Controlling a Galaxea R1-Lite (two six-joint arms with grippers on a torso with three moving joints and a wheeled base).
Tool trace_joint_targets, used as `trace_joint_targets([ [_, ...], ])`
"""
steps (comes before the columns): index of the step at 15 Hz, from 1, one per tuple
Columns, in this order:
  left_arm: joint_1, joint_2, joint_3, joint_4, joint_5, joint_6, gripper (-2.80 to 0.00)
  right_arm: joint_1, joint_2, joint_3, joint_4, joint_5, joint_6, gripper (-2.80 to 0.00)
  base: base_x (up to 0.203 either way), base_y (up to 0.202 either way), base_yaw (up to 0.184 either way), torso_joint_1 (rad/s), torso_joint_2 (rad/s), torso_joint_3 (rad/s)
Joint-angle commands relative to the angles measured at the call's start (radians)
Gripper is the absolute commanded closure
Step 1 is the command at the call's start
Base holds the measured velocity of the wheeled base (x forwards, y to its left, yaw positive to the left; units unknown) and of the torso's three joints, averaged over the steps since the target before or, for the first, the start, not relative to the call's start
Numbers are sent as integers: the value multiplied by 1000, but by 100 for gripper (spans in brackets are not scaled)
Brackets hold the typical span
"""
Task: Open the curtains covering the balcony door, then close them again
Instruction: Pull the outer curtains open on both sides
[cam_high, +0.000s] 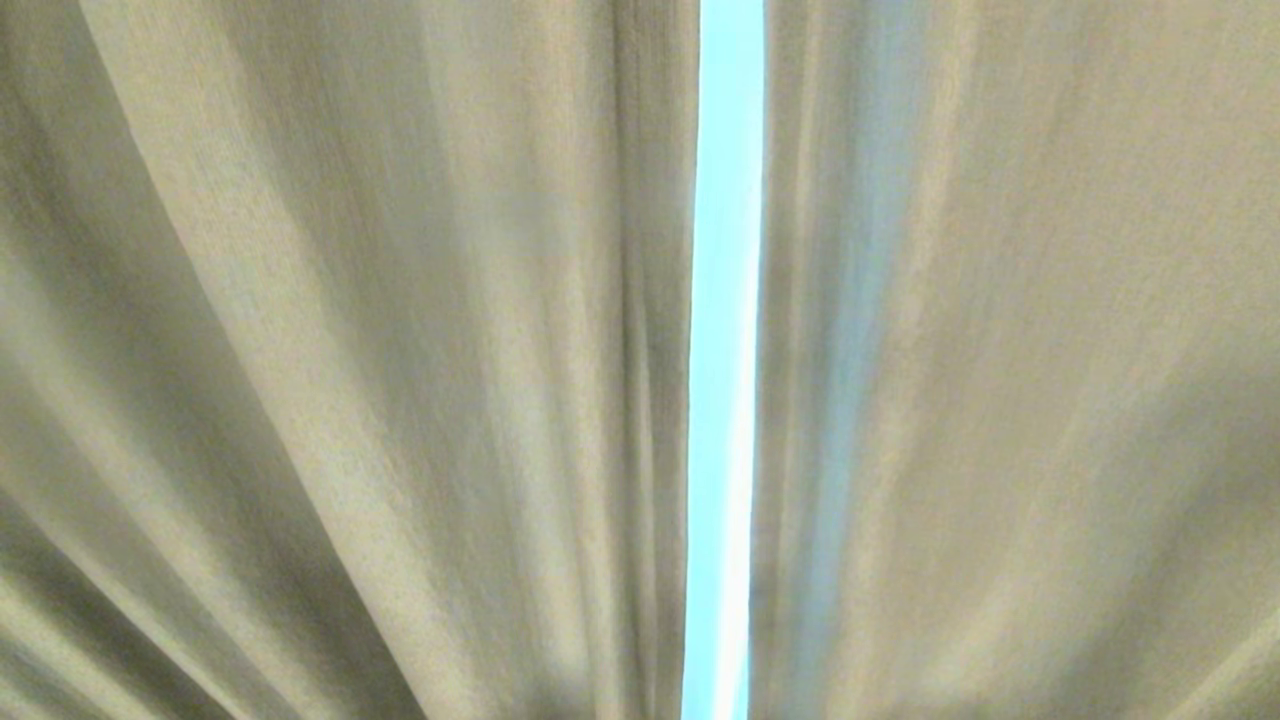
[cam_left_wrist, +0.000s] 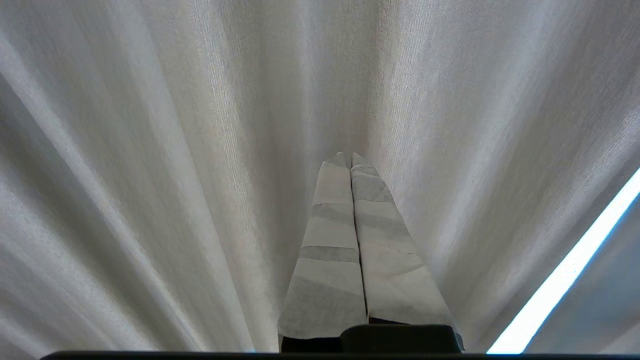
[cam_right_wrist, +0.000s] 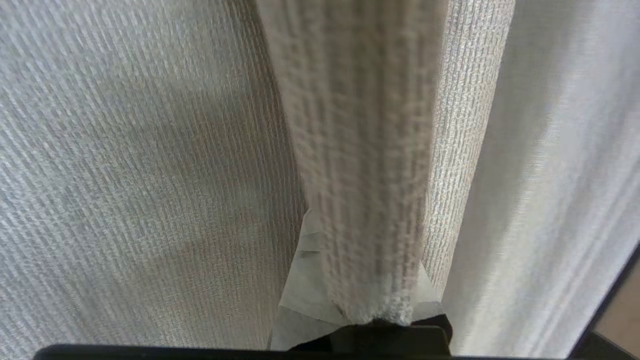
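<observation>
- Cream-beige woven cloth fills the head view: the tall pleated curtains (cam_high: 350, 350) hang in two panels that nearly meet, leaving only a thin bright slit (cam_high: 725, 360) between their hemmed edges. The balcony door behind cannot be made out through that slit, and neither arm appears here. The panels are therefore either not yet drawn apart or already brought back together; which of the two, this moment alone cannot say.
- In the left wrist view, the left end effector (cam_left_wrist: 350, 159) has its two tape-wrapped fingers (cam_left_wrist: 330, 250) pressed flat together with nothing between them. It points at a pleated panel, with the bright gap (cam_left_wrist: 565, 275) off to one side. Whether the tips touch the cloth is unclear. It looks parked, not working.
- In the right wrist view, the right end effector (cam_right_wrist: 360, 280) is clamped on a gathered fold of the curtain's hemmed edge (cam_right_wrist: 365, 150), the fabric bunched between its wrapped fingers (cam_right_wrist: 300, 295). Pinching the hem is probably what gives it a firm hold for dragging that panel sideways along its rail. A paler, smoother layer (cam_right_wrist: 550, 175), likely the sheer, hangs just beside.
</observation>
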Motion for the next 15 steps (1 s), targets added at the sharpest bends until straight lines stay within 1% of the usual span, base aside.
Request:
trace_joint_targets([
  [1, 0, 0, 0, 0, -1, 0, 0, -22, 22, -1, 1, 1, -1, 0, 0, 0, 0, 0, 0, 0],
  [12, 0, 0, 0, 0, -1, 0, 0, -106, 57, -10, -1, 15, -1, 0, 0, 0, 0, 0, 0, 0],
  [15, 0, 0, 0, 0, -1, 0, 0, -130, 68, -17, -2, 45, -1, 0, 0, 0, 0, 0, 0, 0],
])
